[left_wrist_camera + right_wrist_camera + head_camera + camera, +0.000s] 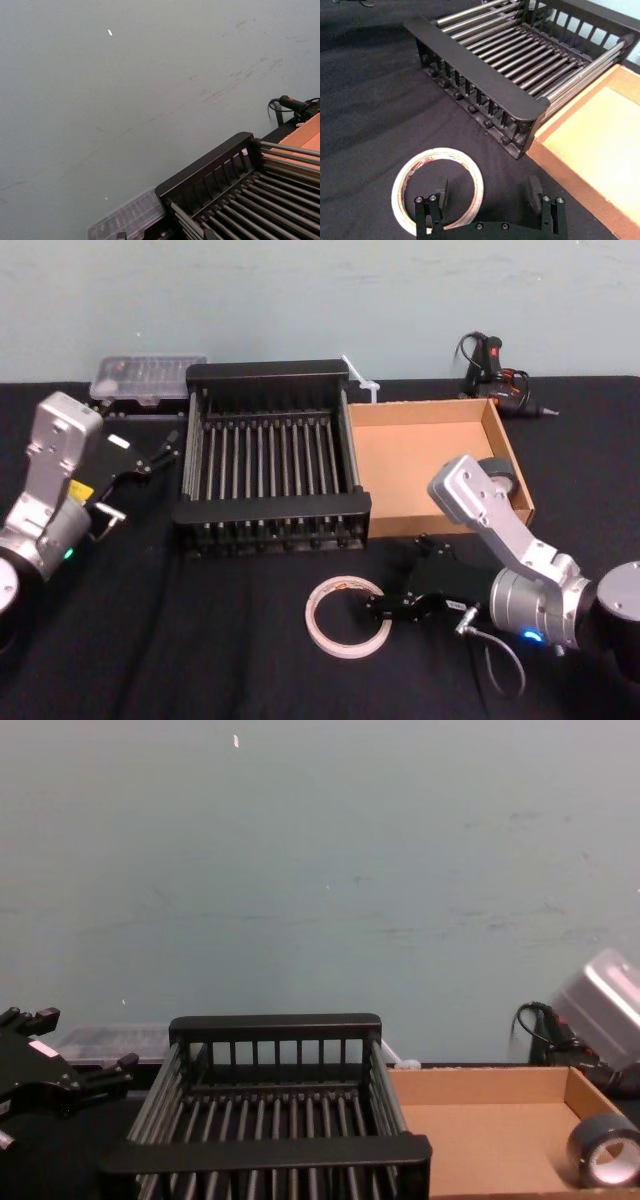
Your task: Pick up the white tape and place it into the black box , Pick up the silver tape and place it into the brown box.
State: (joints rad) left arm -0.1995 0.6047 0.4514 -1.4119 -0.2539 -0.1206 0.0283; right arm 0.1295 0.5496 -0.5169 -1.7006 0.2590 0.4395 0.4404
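With right gripper (pixel 489 196) spread astride the three-o'clock rim of white tape (pixel 400 192), one finger over the hole. Could skid it across cloth (pixel 200 640) if shut too high. Left gripper (pixel 150 455) parked at nine o'clock of crate (pixel 270 505).

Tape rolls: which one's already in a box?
The silver tape, in the brown box. The white tape lies flat on the table, by the open right gripper.

The table (pixel 200 640) in front of me is covered in black cloth. The black box (pixel 275 508) sits on it mid-table, with the brown box (pixel 410 465) just beside it on my right. The white tape (pixel 313 620) lies flat on the cloth near their front. Along the back lie a clear plastic case (pixel 145 375), left, and a black tool (pixel 490 365), right.
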